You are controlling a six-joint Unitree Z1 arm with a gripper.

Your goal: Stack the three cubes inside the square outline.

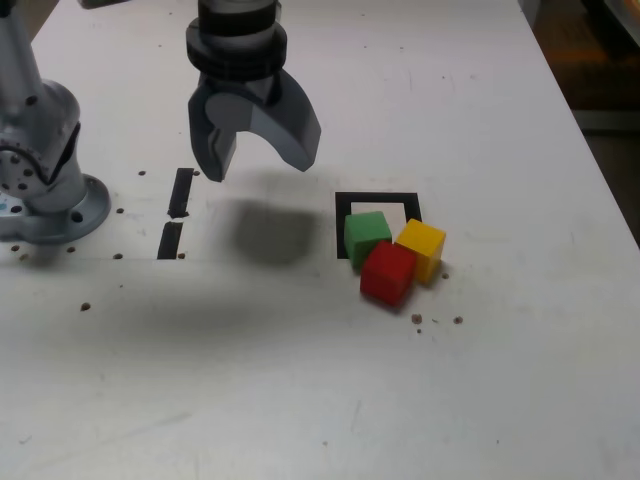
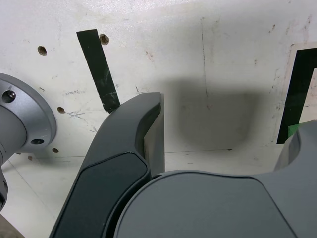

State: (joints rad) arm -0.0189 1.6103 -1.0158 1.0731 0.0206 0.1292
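The hand (image 1: 259, 170) hangs above the surface (image 1: 250, 380) in the exterior view, with its two curved fingers spread wide and nothing between them. Its soft dark shadow (image 1: 272, 232) falls on the surface beneath, between two short black bars (image 1: 181, 192) on the exterior view's left and the square outline (image 1: 378, 198) on the right. The bars lie nearly end to end, one farther and one nearer, and a round grey base (image 1: 70, 212) stands farther left of them. All three cubes sit low and bunched together at the near side of the outline, none on top of another. The green cube (image 1: 367, 238) is at the outline's near left part, covering some of the white centre. The yellow cube (image 1: 421, 248) is to its right, at the near right corner, turned at an angle. The red cube (image 1: 388, 273) is the nearest, in front of the other two and close against them; whether they all touch is too tight to tell. The cubes hide much of the outline's near edge, while its far edge shows whole. In the wrist view, only a sliver of the green cube peeks past a finger of the hand.
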